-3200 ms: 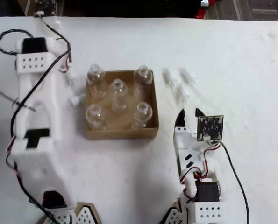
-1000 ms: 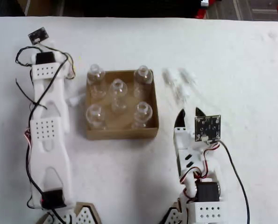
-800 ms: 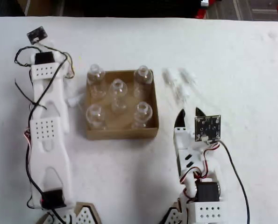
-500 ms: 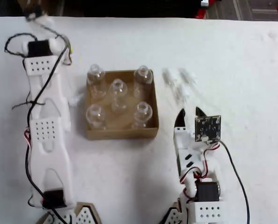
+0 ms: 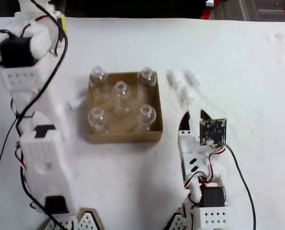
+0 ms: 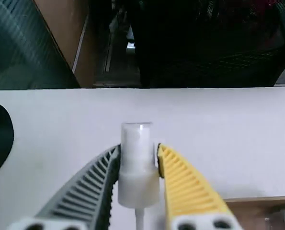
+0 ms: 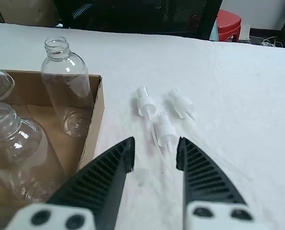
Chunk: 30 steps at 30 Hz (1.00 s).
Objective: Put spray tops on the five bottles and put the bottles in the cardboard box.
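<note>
My left gripper [image 6: 138, 154] is shut on a white spray top [image 6: 138, 167], held upright above the white table near its far edge. The left arm [image 5: 18, 50] stands raised at the far left. Five clear bottles without tops stand in the cardboard box [image 5: 125, 137], among them a far right bottle [image 5: 145, 76] and a middle bottle [image 5: 120, 91]. My right gripper [image 5: 192, 117] rests open on the table right of the box [image 7: 97, 117]. Three spray tops [image 7: 159, 115] lie just beyond its fingertips, beside one another.
One more spray top [image 5: 76, 102] lies on the table just left of the box. The three loose tops [image 5: 183, 86] lie right of the box. The white table extends bare to the right and far side. A dark room lies beyond the far edge.
The left arm has lifted off the table beside the box and swung up toward the far left corner, carrying a spray top. The right arm has stayed still.
</note>
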{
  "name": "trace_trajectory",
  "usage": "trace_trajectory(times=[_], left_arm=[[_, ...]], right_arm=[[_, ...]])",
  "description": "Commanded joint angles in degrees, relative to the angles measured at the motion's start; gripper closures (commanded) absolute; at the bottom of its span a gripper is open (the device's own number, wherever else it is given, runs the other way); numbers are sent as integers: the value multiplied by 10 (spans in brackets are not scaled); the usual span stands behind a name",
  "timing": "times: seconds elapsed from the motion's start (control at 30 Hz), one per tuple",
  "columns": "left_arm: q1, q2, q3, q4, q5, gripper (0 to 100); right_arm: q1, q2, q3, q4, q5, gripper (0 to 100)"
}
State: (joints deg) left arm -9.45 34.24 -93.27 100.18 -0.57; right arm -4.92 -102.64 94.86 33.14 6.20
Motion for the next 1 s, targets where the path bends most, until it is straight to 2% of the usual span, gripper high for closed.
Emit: trace_trajectory(times=[0.0, 0.2, 0.33, 0.53, 0.6, 0.77, 0.83, 0.97], left_arm=[[24, -113, -23, 24, -4, 980], [29, -223, -22, 25, -2, 980], [25, -271, -21, 25, 40, 980], [44, -345, 10, 25, 46, 980], [53, -389, 69, 25, 46, 980], [105, -553, 309, 17, 45, 980], [108, -609, 407, -36, 45, 980], [76, -671, 627, -224, 78, 980]], right_arm=[[5, -2, -4, -12, 10, 872], [6, -2, -4, -11, 11, 872], [6, -2, -4, -11, 11, 872], [6, -2, -4, -11, 11, 872], [6, -2, -4, -11, 11, 872], [6, -2, -4, -10, 11, 872], [6, -2, -4, -10, 11, 872], [5, -2, -4, -10, 11, 872]])
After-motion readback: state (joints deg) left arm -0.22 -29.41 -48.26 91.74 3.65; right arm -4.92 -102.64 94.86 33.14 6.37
